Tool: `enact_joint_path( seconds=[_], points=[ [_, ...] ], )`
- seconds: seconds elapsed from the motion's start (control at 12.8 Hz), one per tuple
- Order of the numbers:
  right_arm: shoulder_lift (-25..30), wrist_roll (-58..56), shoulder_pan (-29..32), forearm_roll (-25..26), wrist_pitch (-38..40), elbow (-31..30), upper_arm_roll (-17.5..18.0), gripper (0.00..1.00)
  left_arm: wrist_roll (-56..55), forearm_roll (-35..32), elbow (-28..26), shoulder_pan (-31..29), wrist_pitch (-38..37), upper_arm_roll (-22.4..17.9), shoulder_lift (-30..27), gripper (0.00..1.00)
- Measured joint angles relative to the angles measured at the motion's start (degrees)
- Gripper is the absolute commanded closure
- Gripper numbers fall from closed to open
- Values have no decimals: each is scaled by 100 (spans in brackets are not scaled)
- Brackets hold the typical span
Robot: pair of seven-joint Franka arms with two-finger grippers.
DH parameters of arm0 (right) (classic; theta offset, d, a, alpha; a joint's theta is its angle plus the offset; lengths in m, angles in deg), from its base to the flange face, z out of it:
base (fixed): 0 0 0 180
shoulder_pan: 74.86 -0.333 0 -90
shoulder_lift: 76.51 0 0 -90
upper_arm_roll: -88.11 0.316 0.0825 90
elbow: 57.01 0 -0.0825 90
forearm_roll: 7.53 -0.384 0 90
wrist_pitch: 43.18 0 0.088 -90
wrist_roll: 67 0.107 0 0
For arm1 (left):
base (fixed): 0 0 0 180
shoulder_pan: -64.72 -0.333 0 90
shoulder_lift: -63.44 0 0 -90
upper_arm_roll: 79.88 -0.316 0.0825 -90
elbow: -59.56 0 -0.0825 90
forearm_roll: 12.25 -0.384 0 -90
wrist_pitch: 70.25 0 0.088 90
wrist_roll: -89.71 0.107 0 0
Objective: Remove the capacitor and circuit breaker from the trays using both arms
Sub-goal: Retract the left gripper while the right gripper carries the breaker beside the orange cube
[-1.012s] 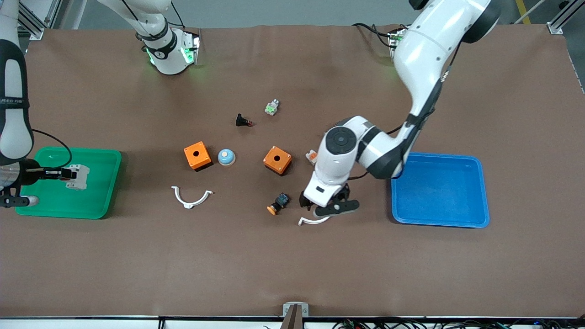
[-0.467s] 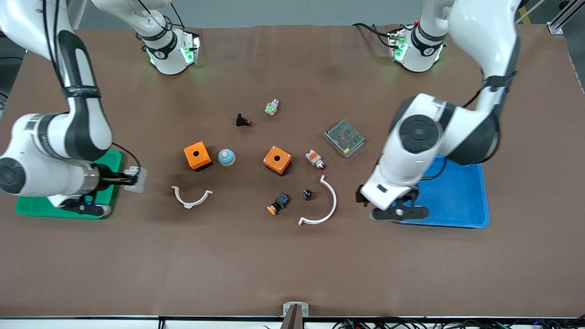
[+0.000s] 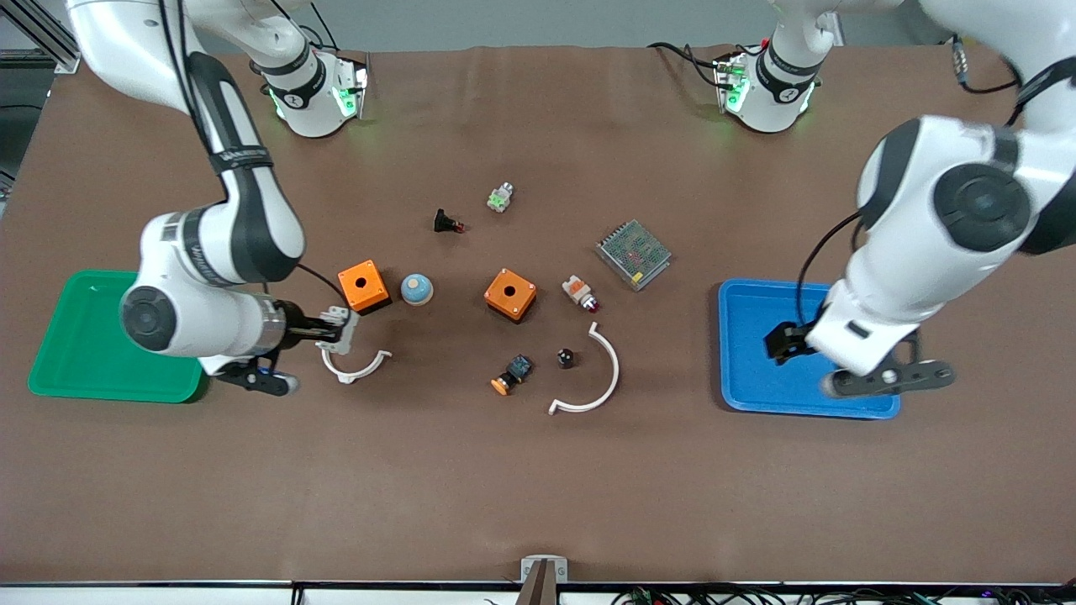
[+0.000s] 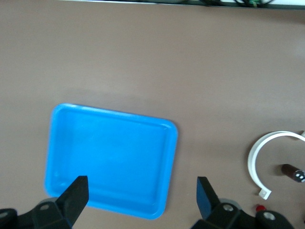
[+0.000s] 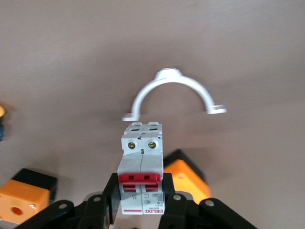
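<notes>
The left gripper (image 4: 140, 191), jaws spread and empty, has pulled back over the blue tray (image 3: 756, 397), which now holds nothing. The capacitor (image 3: 566, 358) it carried a second ago lies on the table at five o'clock from the middle orange box (image 3: 510, 294), inside the white arc (image 3: 607, 378). The right gripper (image 3: 329, 324), pinching the circuit breaker (image 3: 343, 329), has left the green tray (image 3: 84, 382) and hangs over a white clamp (image 3: 353, 367). Only setting the breaker down seems to remain.

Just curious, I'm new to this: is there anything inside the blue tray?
The blue tray looks bare inside in the left wrist view. The open left gripper hangs over it and hides part of its floor from the front.
</notes>
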Motion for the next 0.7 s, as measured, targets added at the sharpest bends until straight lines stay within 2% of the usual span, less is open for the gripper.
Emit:
enact_joint_path(
  seconds=[0.23, 0.54, 0.7],
  points=[
    [-325, 324, -376, -271, -555, -33, -4, 79, 654, 115, 1, -394, -761, 3, -582, 0],
    [-627, 687, -809, -310, -1084, -38, -5, 80, 1575, 843, -4, -1138, -1480, -9, -1159, 0],
    [-667, 870, -1011, -312, -1217, -37, -5, 80, 1619, 905, -30, -1178, -1791, -42, -1415, 0]
  ],
)
